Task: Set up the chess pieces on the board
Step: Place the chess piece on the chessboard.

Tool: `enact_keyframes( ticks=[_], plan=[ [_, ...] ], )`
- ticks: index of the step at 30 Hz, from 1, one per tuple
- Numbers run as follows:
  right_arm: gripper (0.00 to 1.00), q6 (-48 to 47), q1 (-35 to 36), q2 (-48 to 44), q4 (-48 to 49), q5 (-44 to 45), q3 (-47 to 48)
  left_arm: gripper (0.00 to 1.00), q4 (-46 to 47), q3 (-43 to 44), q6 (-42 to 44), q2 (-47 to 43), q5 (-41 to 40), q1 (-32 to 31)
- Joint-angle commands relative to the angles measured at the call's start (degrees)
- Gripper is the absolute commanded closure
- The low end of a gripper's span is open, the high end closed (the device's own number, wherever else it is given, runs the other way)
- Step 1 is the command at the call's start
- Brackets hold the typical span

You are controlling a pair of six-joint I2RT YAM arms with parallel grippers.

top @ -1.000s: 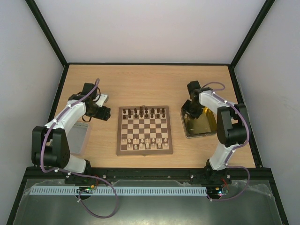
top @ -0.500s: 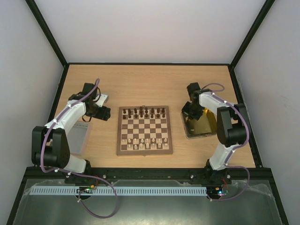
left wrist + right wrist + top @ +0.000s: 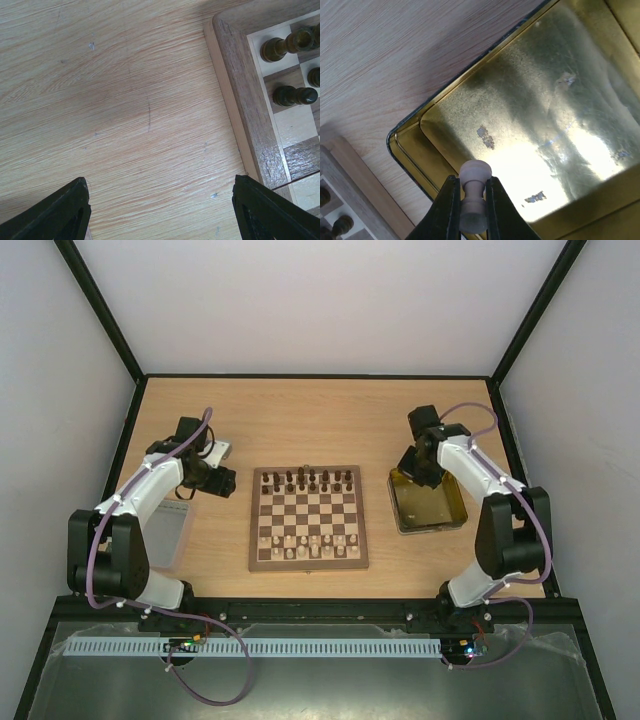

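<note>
Cream pawn (image 3: 471, 192) sat pinched in the right gripper (image 3: 471, 181). It was upright, its base poking just past the fingertips and its head and neck caught in the gap. The jaws were pressed onto it from both sides. It hung over the shiny yellow metal tray (image 3: 555, 90), close to the tray's rim on the board side. A corner of the board (image 3: 332, 162) showed at bottom left.

The pawn looked pale and smooth, w/ a ball top, a narrow neck and a wider body below. It was a bit blurred this close to the lens.

In the top view the right gripper (image 3: 418, 466) was over the far-left part of the tray (image 3: 440, 518), just right of the board (image 3: 308, 564). Dark pieces (image 3: 305, 480) stood along the far rows and cream pieces (image 3: 305, 543) along the near rows.

The left gripper (image 3: 160, 200) had its fingers spread wide w/ nothing btwn them. It was over bare table (image 3: 125, 100), just off the board's corner (image 3: 240, 65). A grey lid (image 3: 172, 530) lay by the left arm.

Vs half a sec ago, the right wrist had come up off the tray and the elbow had swung out to the right. More of the tray floor was uncovered. The left arm kept the same pose, and the rows on the board were unchanged.
</note>
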Motion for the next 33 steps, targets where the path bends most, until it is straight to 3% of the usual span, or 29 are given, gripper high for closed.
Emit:
enact_keyframes(
  ticks=[1,6,10,18,22,33],
  plan=[
    [0.98,-2.3,0.9,-3.5,-4.9,0.9,2.4,0.22,-1.1,-0.2,0.1,-1.4,0.4,0.4],
    [0.98,-3.0,17.1,-1.1,-15.2,5.0,16.6,0.22,-1.0,-0.1,0.2,-1.3,0.7,0.4],
    [0.98,0.2,30.2,3.3,-19.7,2.7,27.2,0.22,-1.0,0.1,0.2,-0.7,0.7,0.4],
    [0.98,0.2,53.4,20.4,-26.6,2.4,47.4,0.22,-1.1,0.3,0.2,-0.5,0.9,0.3],
    [0.98,-0.1,57.7,25.3,-26.6,0.6,51.0,0.22,-1.1,0.4,0.1,-0.6,0.7,0.3],
    [0.98,-0.2,59.8,30.3,-26.5,-0.1,50.9,0.21,-0.9,0.4,-0.1,-1.1,0.2,0.3]
  ],
)
